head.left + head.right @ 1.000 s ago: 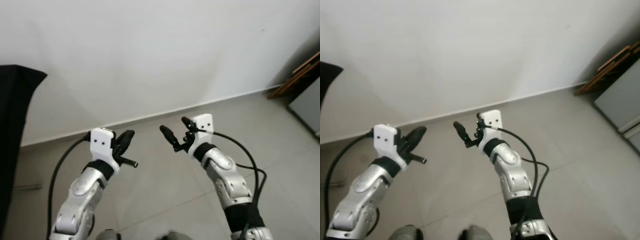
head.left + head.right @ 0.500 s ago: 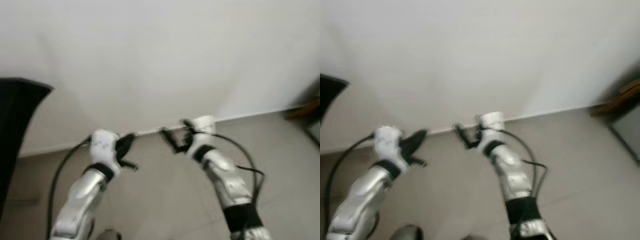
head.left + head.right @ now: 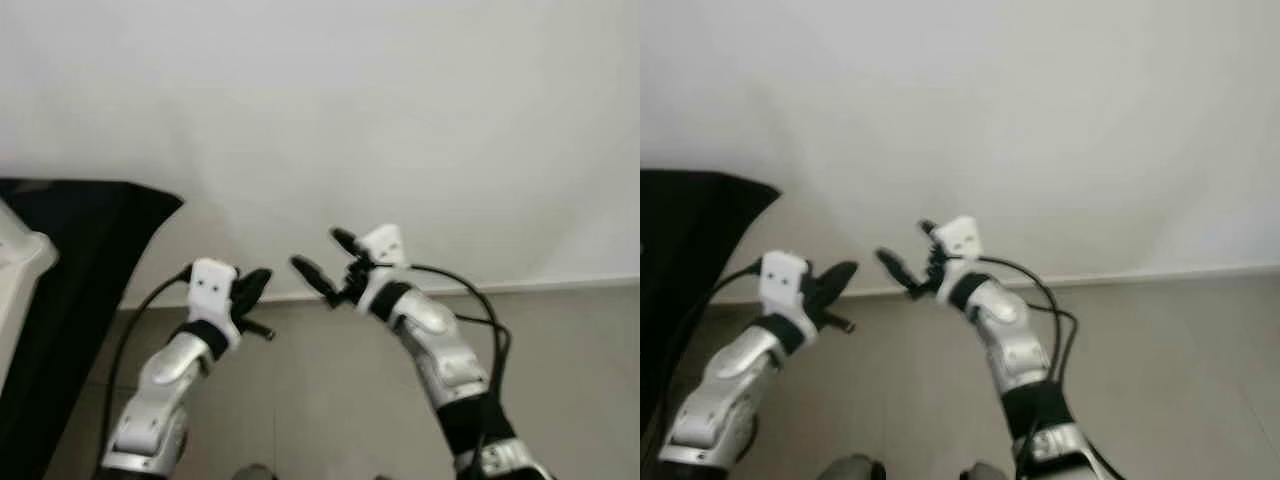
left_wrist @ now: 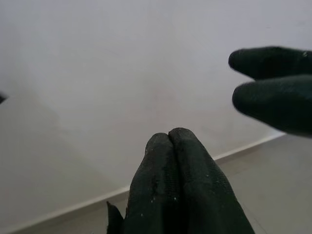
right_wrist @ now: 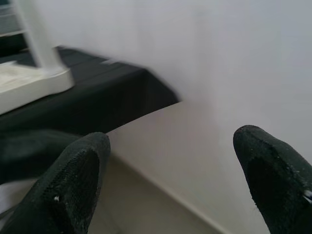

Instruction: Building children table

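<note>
White table part (image 5: 29,80) on black surface (image 3: 80,250)

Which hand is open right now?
The right hand: its two black fingers stand wide apart. The left hand has its fingers pressed together, holding nothing.

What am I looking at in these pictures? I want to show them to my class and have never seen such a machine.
This is a walking humanoid robot with two silver arms raised before a white wall. Two pictures come from cameras in its head, looking forward and down at the grey tiled floor. The other two come from cameras on its wrists, looking along the black fingers. The left pincer is shut and holds nothing. The right pincer is open and also empty. On the robot's left stands a black-covered surface with a white object on it; that object is part of a children's table.
</note>
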`<state>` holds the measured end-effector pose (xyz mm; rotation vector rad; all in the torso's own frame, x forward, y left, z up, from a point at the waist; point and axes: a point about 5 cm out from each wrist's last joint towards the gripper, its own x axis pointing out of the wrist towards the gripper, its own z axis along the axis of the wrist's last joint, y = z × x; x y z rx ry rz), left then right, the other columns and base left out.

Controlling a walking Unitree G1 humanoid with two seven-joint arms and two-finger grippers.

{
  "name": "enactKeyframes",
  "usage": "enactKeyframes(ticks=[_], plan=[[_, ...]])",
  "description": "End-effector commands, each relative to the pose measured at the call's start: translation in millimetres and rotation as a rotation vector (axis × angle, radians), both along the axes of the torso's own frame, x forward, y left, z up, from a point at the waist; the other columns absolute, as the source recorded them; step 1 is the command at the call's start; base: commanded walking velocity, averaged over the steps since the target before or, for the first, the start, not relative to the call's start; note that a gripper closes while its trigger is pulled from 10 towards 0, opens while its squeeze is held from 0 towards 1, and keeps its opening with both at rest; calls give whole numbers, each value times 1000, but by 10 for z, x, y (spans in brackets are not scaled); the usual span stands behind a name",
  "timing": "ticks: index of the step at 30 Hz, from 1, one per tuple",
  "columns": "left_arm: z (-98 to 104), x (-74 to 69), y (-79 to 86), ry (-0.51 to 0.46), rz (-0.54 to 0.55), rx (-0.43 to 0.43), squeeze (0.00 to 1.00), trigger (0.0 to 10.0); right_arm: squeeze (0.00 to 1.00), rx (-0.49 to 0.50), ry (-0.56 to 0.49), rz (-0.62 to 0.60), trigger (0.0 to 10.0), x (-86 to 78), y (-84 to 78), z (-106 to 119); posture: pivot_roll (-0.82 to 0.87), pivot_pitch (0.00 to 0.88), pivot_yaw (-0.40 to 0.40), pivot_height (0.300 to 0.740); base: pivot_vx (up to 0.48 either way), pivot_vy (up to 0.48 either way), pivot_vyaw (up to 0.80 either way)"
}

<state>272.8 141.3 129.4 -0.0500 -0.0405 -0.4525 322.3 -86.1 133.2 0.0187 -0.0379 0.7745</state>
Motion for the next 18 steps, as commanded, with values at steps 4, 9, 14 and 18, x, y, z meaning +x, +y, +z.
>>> enactKeyframes(ticks=[4,9,14,18], plan=[[-90,23,-18,28,-35,52,0,10000,0,-12,42,83,10000,-19,76,-118,95,77,-78,740,0,0,781],[-73,48,-15,18,-32,32,0,10000,0,-14,45,99,10000,5,83,-124,77,85,-111,740,0,0,781],[-56,72,-54,5,-31,24,0,10000,0,-5,53,108,10000,23,36,-128,87,94,-108,740,0,0,781],[-53,54,-76,-4,-35,35,0,10000,0,-8,41,122,10000,11,40,-121,76,101,-82,740,0,0,781]])
